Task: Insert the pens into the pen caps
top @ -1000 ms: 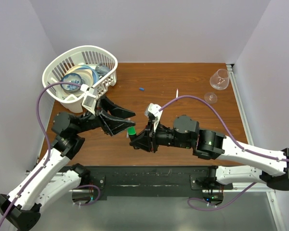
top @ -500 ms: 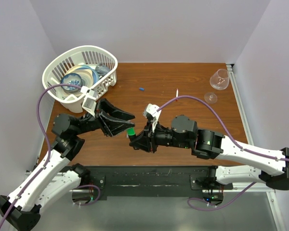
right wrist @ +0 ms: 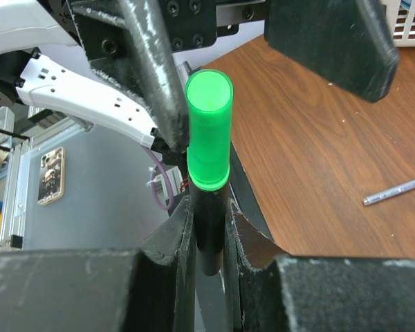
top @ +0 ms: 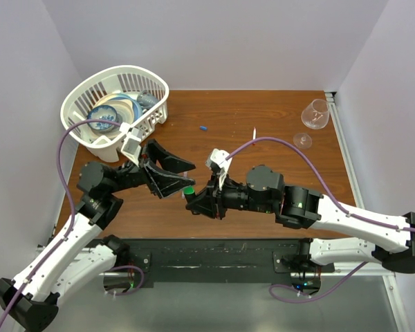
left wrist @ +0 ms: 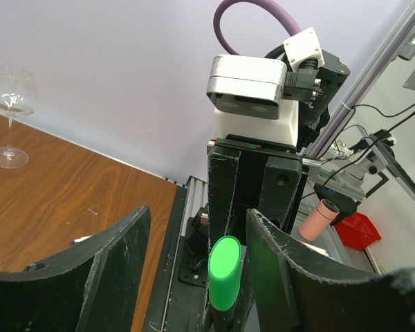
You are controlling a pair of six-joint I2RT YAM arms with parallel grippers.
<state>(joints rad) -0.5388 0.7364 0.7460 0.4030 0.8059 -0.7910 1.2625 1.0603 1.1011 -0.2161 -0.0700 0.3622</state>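
My right gripper (right wrist: 209, 238) is shut on the stubby black marker (right wrist: 209, 221). The marker points up toward the left arm, with a bright green cap (right wrist: 209, 128) seated on its end. In the top view the capped marker (top: 189, 190) hangs above the table's near middle, between the two arms. My left gripper (left wrist: 197, 232) is open. Its fingers (left wrist: 111, 277) stand on either side of the green cap (left wrist: 224, 271) with gaps on both sides. A thin purple pen (right wrist: 394, 190) lies on the wood. A white pen (top: 253, 133) and a small blue cap (top: 203, 128) lie farther back.
A white dish basket (top: 90, 142) holding plates and a cup stands at the back left. A wine glass (top: 315, 114) stands upright at the back right. The black base rail (top: 214, 256) runs along the near edge.
My left gripper's jaws have spread wider around the green cap and shifted slightly. The right gripper still holds the capped marker in the same spot.
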